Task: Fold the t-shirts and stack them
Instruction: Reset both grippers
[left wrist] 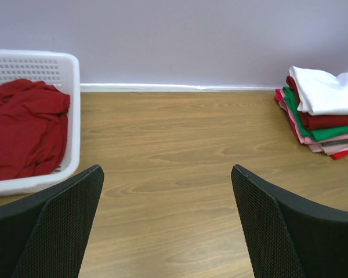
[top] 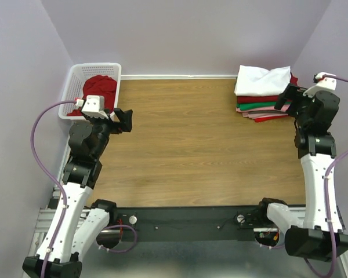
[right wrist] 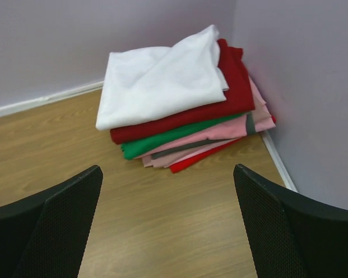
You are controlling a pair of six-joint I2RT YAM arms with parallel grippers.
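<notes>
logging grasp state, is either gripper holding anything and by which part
Nothing is held: the left gripper and the right gripper are both open and empty.

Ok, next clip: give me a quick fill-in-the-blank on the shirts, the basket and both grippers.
1. The top shirt of the folded stack is ____.
2. The crumpled t-shirt in the lattice basket is ____.
3. The left gripper and the right gripper are both ____, holding nothing.
4. In the top view, the stack sits at the far ____ corner of the table.

Missing words: white; red; open; right.
</notes>
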